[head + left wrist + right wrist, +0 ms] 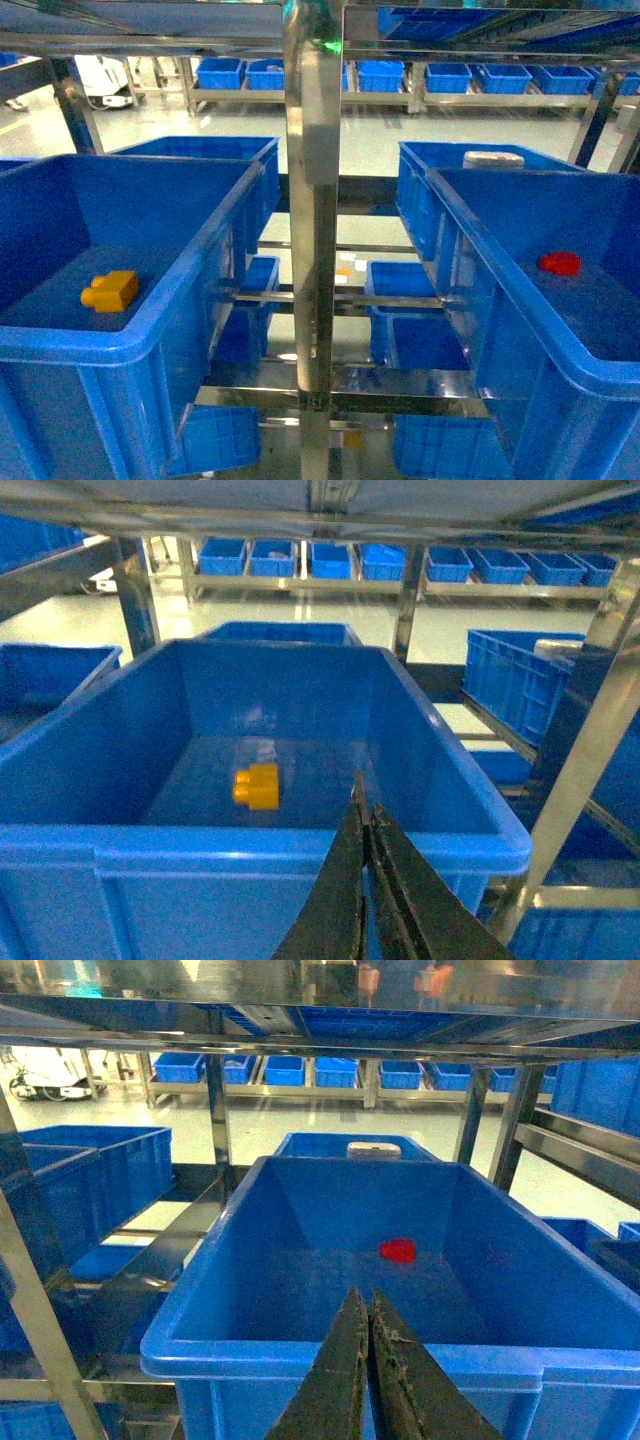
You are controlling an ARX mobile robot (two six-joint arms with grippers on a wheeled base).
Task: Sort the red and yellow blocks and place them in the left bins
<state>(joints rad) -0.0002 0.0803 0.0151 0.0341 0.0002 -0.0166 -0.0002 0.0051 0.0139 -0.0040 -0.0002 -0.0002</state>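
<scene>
The orange-yellow block (110,291) lies on the floor of the near left bin (100,345); a second left bin (215,147) stands behind it. In the left wrist view the yellow block (257,785) sits mid-floor, and my left gripper (362,792) hangs shut and empty over the bin's near rim (250,848). The red block (559,263) lies in the right-hand blue crate (500,265). My right gripper (362,1302) is shut and empty above that crate's near rim (250,1352), short of the red block (398,1250). Neither gripper shows in the head view.
A steel rack post (312,250) stands upright between the two near crates, with a shelf beam overhead. A white object (493,158) rests on the rear right crate. Smaller blue bins (415,300) sit on lower shelves, and a row of bins (380,75) lines the far rack.
</scene>
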